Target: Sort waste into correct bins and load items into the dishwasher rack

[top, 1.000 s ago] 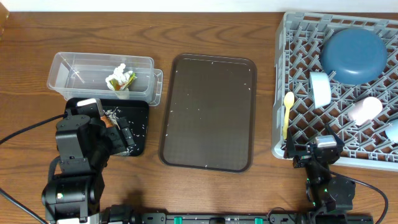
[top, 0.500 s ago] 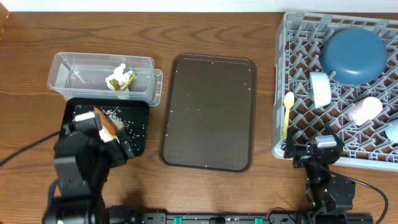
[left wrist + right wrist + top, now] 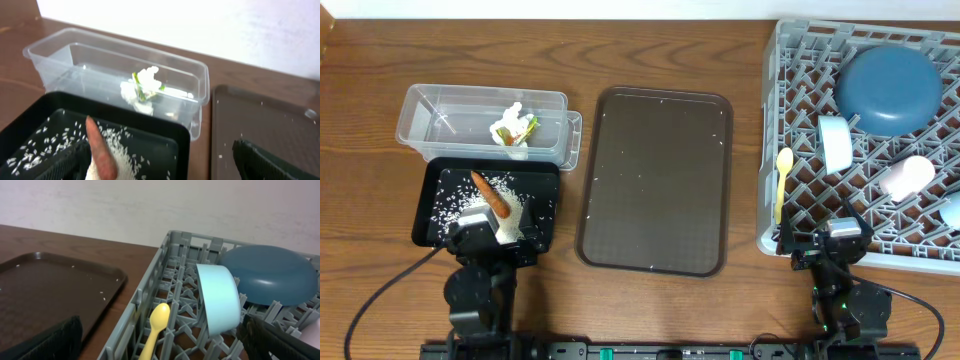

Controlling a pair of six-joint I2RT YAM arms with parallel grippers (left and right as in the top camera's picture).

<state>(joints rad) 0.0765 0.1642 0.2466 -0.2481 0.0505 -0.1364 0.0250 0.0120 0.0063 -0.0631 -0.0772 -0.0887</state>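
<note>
Soft, even light falls from above on the worktop (image 3: pixel 650 40); shadows are faint and short. The overhead view is sharp except for the left arm. Both wrist views look softer (the wall (image 3: pixel 200 25) in the left one burns out to white), and the clear bin (image 3: pixel 100 65) carries pale glints.

Table (image 3: pixel 670 30) bears clear bin (image 3: pixel 480 92), black bin (image 3: pixel 490 162), tray (image 3: pixel 655 180), rack (image 3: pixel 770 120).

Low brown tray (image 3: pixel 655 180) leaves passage between tall clear bin (image 3: pixel 428 112) and rack (image 3: pixel 769 150).
</note>
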